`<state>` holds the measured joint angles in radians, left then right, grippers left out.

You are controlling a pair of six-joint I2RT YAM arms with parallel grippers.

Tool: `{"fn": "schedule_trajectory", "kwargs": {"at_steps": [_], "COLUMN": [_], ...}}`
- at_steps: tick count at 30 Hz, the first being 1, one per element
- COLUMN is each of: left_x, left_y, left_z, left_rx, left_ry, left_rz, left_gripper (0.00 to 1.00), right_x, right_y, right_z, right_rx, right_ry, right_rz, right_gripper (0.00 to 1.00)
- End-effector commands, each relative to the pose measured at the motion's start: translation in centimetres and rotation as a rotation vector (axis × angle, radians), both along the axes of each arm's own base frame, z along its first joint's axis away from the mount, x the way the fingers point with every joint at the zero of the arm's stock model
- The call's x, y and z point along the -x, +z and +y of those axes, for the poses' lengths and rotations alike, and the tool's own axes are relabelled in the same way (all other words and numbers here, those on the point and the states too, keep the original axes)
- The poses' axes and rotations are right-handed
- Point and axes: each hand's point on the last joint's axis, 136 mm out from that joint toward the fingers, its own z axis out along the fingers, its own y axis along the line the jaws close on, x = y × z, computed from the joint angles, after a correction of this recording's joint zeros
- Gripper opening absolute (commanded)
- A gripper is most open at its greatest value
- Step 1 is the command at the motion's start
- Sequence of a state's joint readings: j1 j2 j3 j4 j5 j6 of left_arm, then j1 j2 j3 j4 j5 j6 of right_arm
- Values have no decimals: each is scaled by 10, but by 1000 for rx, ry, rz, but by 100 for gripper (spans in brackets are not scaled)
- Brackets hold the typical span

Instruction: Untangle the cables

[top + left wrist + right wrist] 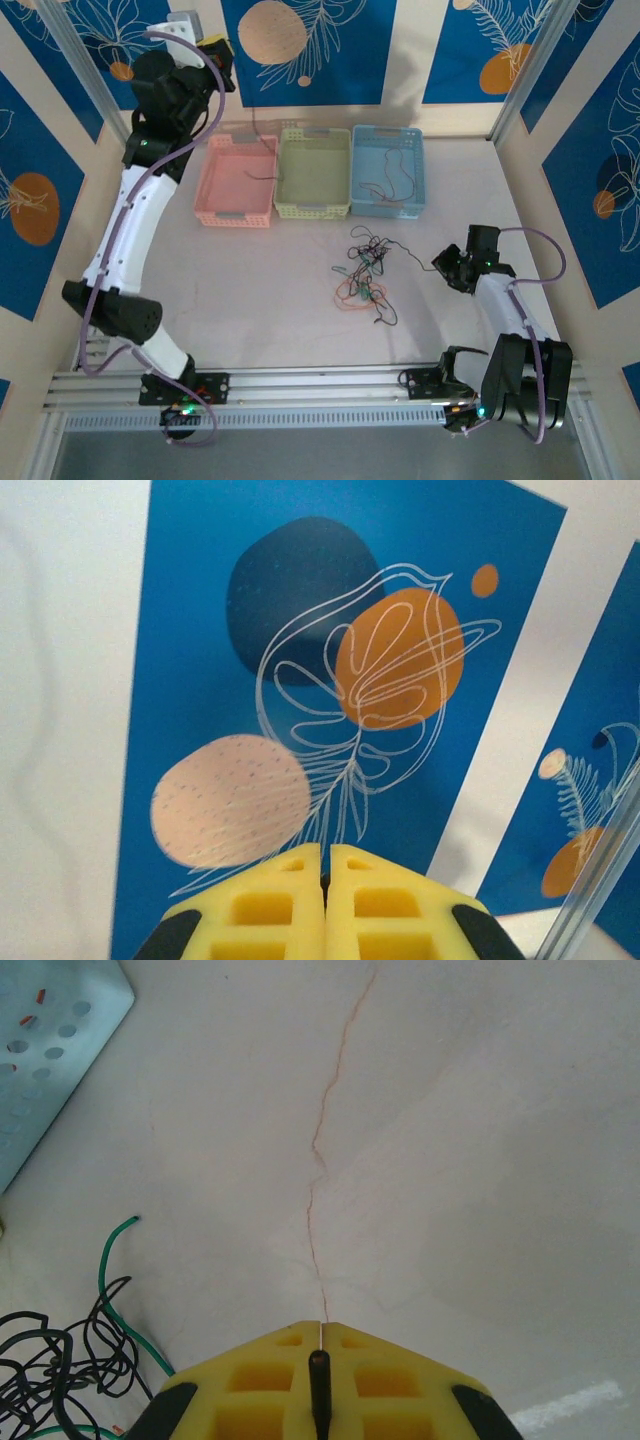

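Right of cables, right end effector closed, reddish strand meeting fingertips.

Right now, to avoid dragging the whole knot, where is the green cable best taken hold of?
Probably near its free end: the green cable arcs clear of the black cables there. Come from above on its open side, where no strand crosses it.

I'm driving a robotics lab cell: a white bench boxed in by blue printed panels on aluminium posts. The left arm and right arm are bolted to a slotted rail along its near edge.
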<state>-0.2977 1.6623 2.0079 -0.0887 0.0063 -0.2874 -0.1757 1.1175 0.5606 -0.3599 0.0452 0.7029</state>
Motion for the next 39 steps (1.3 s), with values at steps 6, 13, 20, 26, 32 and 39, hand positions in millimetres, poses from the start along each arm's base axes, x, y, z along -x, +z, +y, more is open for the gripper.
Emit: {"fn": "schedule_trajectory", "kwargs": {"at_steps": [6,13,20,26,32,39], "left_x": [-29,-87,-123,-130,-119,-95], "left_y": [14,-68,-200,-298,-334,-293], "left_z": [-29,-48,-103,-128,-126,-121], "left_rx": [113,95,-51,-154,-220,-217], "left_ry": [-120,-100,-149,-173,-189,-218], "left_rz": [-97,43,281,522,634,592], "left_gripper": [0,0,0,0,35,75], "right_x": [2,3,3,3,4,5], "right_y": [7,1,-2,0,1,4], "right_z": [2,2,7,12,13,16], "right_rx": [26,37,28,14,9,-3], "right_ry": [39,48,63,77,80,83], "right_rz": [4,29,38,33,27,14], "right_gripper": [0,0,0,0,0,0]}}
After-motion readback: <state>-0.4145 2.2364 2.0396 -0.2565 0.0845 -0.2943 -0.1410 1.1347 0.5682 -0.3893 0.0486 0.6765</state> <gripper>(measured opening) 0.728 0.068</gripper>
